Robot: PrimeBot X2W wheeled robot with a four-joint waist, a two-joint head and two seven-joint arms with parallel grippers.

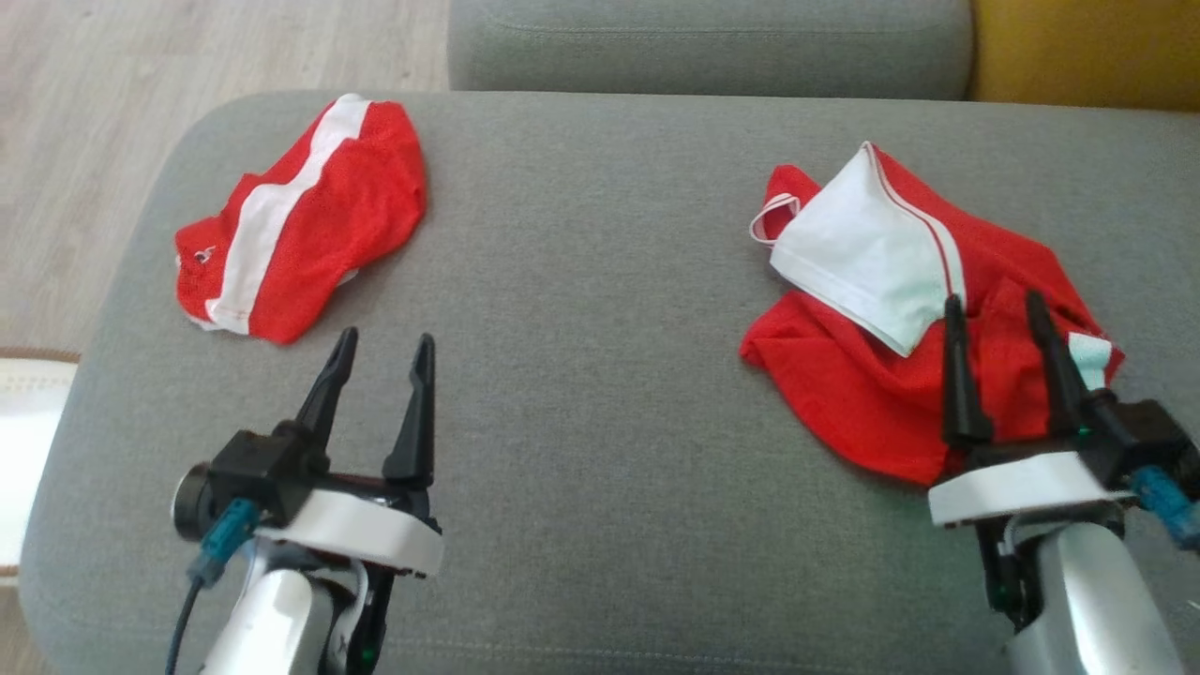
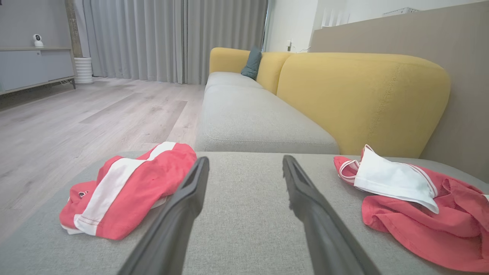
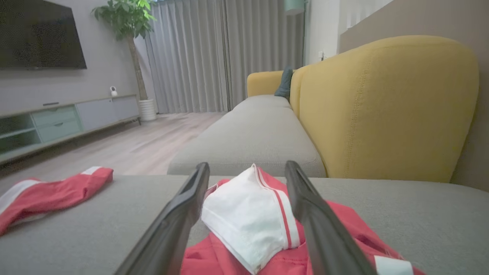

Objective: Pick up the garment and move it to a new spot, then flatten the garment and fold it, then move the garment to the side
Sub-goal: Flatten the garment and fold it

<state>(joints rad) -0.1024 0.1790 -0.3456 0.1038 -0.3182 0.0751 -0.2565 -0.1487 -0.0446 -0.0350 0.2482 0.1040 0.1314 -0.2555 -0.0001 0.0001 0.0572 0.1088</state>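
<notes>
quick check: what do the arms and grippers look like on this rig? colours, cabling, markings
The left gripper and right gripper match: two long black tapering jaws on a black block, a white wrist plate, a silvery-grey forearm. A teal connector with a dark cable plugs into the left; a blue connector into the right. No readable markings.

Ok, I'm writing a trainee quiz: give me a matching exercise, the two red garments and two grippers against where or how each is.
1 folded striped garment
2 rumpled garment
3 left gripper
4 right gripper

A open, over red cloth
B open, over bare grey cushion
C on the right, white panel up
D on the left, compact

Pairs: 1-D, 2-C, 3-B, 4-A
</notes>
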